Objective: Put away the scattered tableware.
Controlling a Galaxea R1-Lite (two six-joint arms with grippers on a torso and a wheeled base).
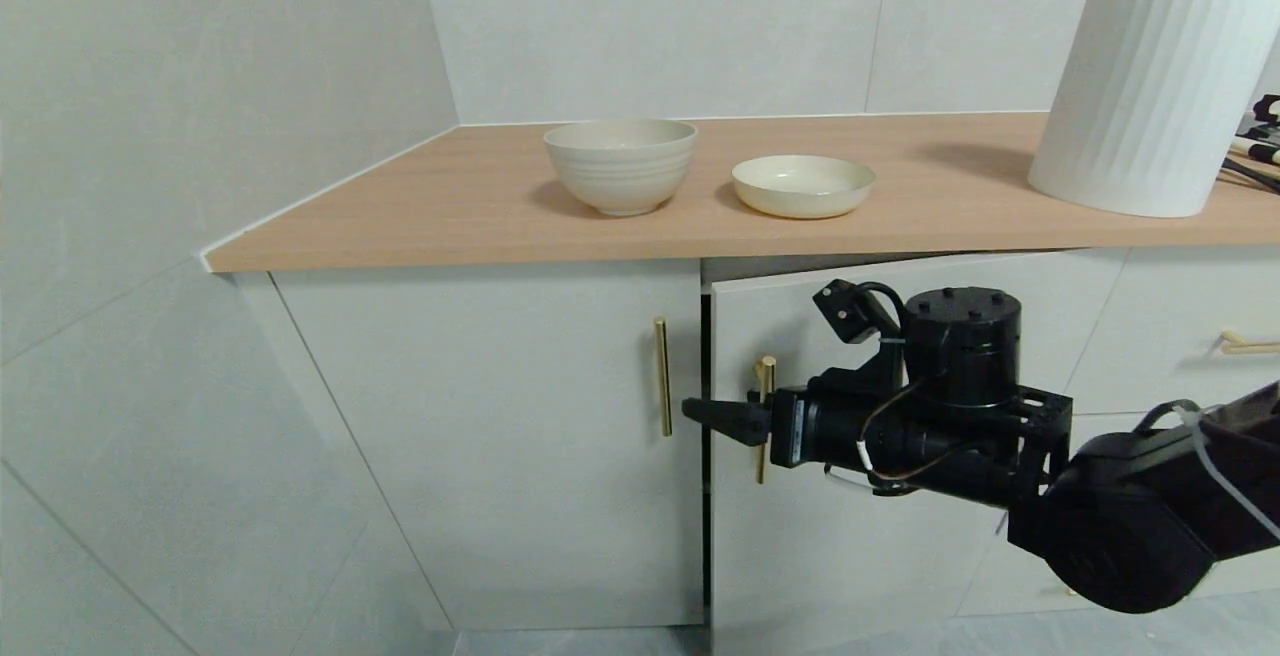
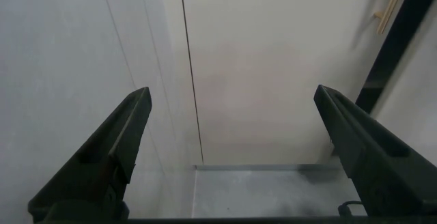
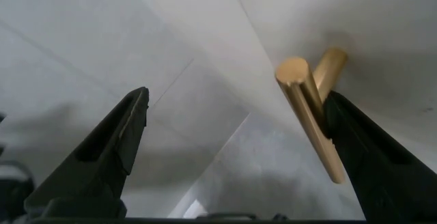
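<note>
Ribbed white container (image 1: 1150,86) cut off at the view's edge; bowl (image 1: 620,164) and dish (image 1: 803,185) on surface (image 1: 450,216). Right tool (image 3: 235,95) spread around brass door handle (image 3: 308,111); left tool (image 2: 232,91) spread, empty

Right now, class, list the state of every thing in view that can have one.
Deep bowl, upright.
Shallow dish, upright, empty.
Left cabinet door, shut.
Right cabinet door, ajar.
Left gripper, open.
Right gripper, open around gold door handle.
</note>
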